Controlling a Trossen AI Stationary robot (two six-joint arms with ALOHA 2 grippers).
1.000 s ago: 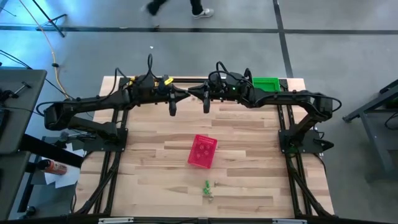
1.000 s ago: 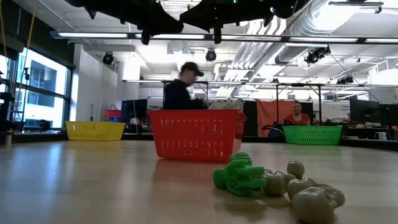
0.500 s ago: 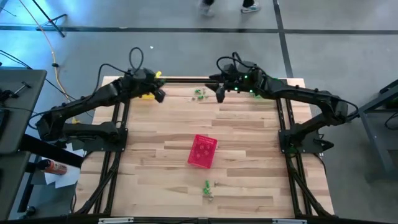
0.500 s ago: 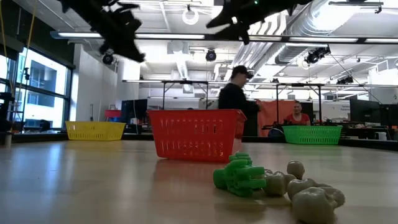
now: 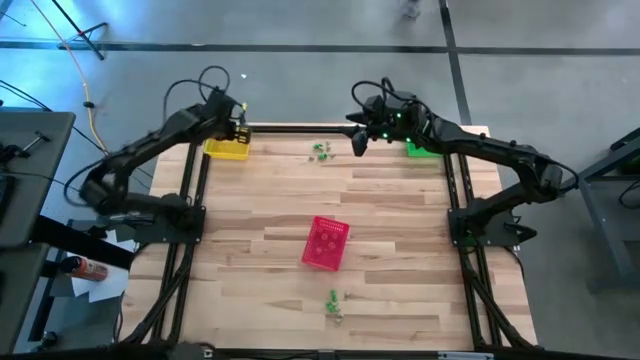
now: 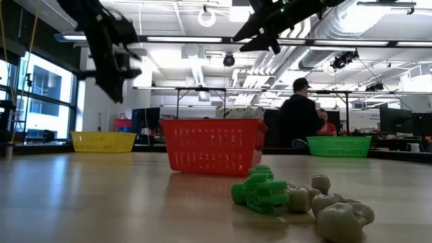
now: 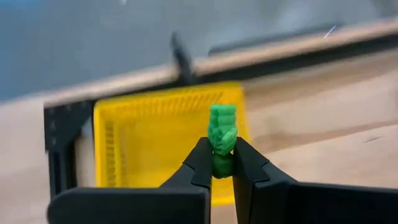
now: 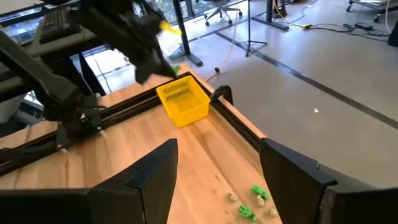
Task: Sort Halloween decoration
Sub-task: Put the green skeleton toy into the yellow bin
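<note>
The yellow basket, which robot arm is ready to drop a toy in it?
The left arm: its gripper holds a green trinket right over the yellow basket. The right gripper is open and empty, farther off.

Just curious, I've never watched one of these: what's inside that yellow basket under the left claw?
The yellow basket looks empty where its mesh floor shows. The left gripper, shut on a green trinket, hangs in front and hides part of the inside, so that patch cannot be checked.
</note>
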